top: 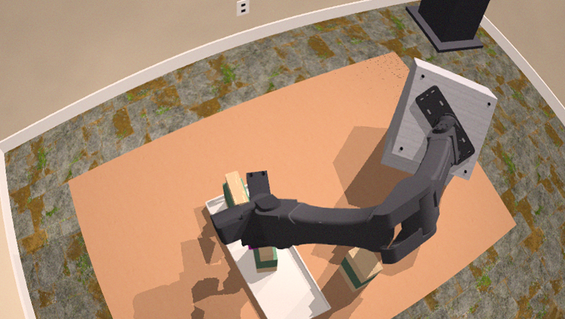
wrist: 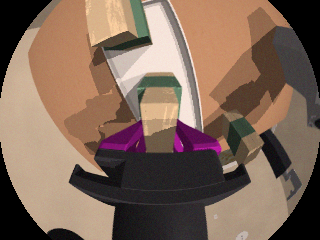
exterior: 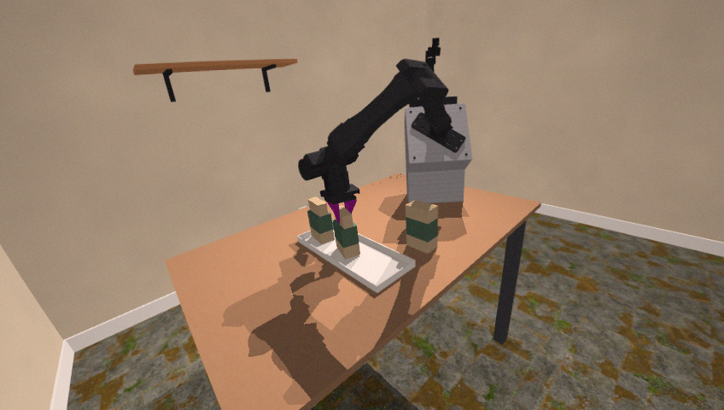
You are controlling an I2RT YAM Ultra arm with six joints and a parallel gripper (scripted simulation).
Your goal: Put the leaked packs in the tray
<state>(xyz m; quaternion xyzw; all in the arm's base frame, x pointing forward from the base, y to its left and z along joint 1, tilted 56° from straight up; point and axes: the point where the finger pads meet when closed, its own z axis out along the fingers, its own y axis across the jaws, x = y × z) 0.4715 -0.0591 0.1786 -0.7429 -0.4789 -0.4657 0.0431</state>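
Note:
Three tan coffee packs with green bands stand upright on the table. My gripper [exterior: 343, 215] [wrist: 159, 120], with purple fingers, points straight down and is shut on the top of one pack [top: 265, 259] [exterior: 347, 237] [wrist: 160, 108]. That pack stands inside the white tray [top: 286, 296] [exterior: 382, 269] [wrist: 166, 35], with its bottom at the tray floor. A second pack [top: 237, 187] [exterior: 319, 221] [wrist: 111, 11] stands inside the tray, at its far end. The third pack [top: 362, 266] [exterior: 421, 226] [wrist: 242, 138] stands on the table to the tray's right, partly under my arm.
The grey mount block [top: 404, 122] [exterior: 436, 178] of the arm stands at the back right of the orange table [top: 164, 148] [exterior: 243, 284]. A wooden shelf [exterior: 213, 65] hangs on the wall. A dark stand [top: 451, 16] is on the floor behind.

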